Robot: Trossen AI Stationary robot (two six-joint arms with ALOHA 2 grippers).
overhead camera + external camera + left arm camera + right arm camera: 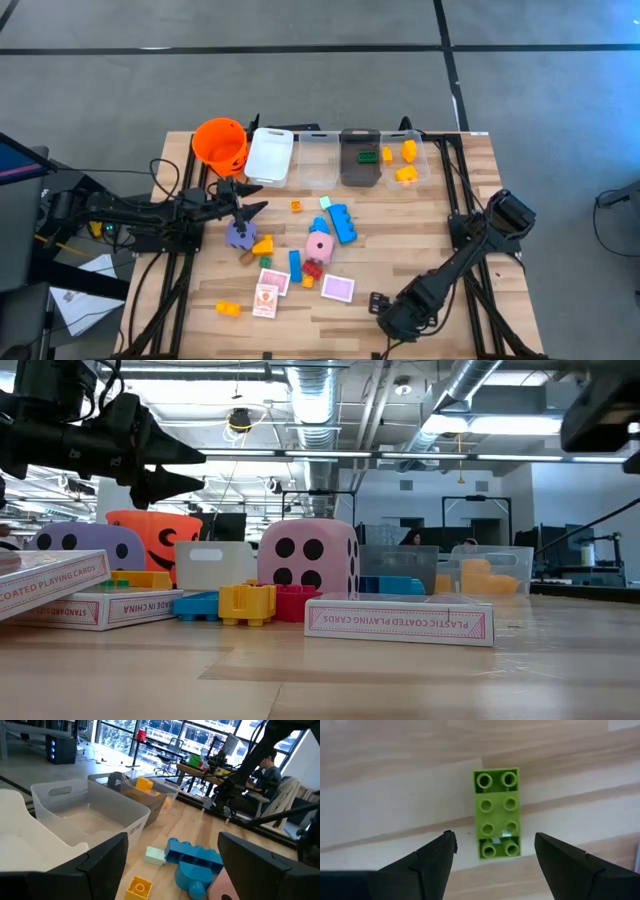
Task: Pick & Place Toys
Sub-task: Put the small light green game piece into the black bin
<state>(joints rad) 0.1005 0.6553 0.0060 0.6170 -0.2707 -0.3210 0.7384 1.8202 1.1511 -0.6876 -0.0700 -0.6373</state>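
Hovering low over the near right part of the wooden slatted table [480, 200], your right gripper [495, 851] has its fingers parted and empty, and a lime-green plastic building brick [496, 812] lies flat on the wood just ahead of and between them, studs up. It looks like the step in hand is picking that brick. Its long axis runs away from the wrist, so the fingers already face its two long sides; keep that alignment and centre it before you descend. Lower until the pads flank the brick's walls, not its studs, then close gently so it does not skid across the wood.

Your left gripper [243, 201] hangs wide open and empty above the purple dotted die [240, 234], near the orange plastic bucket [220, 141]. Leave it waiting there, clear of the loose bricks, the pink dotted die [319, 247] and the card packs in the middle. Four rectangular bins [318, 160] stand along the far edge; carry the brick high enough to clear their rims.
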